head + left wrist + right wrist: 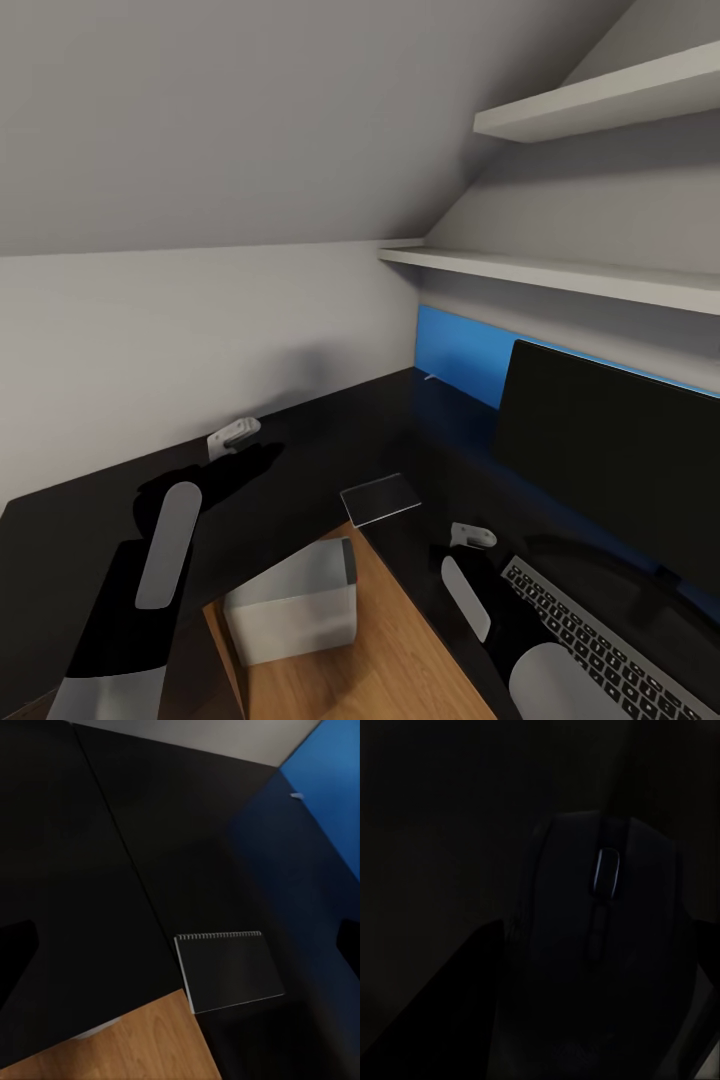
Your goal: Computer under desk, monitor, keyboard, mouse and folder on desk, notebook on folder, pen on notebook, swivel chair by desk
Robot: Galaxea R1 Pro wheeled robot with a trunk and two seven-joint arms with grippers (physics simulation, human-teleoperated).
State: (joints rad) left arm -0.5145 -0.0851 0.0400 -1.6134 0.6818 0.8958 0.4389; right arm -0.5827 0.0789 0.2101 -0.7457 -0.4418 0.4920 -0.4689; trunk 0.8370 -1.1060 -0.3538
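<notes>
The right claw [472, 535] hovers just above the mouse [604, 967] on the black tabletop [320, 440], left of the keyboard [600, 640], its grip unclear, while the notebook [380, 498] lies beyond it.

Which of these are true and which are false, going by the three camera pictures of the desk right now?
1. The notebook lies flat on the desk. True.
2. The computer sits on top of the desk. False: it stands on the wooden floor, below the desk's inner corner.
3. The keyboard lies in front of the monitor. True.
4. The notebook rests on a blue folder. False: it lies straight on the black desk top.
5. The right wrist view looks closely at a dark mouse with a scroll wheel. True.
6. The monitor stands on the upper wall shelf. False: it stands on the desk, under the shelves.
</notes>
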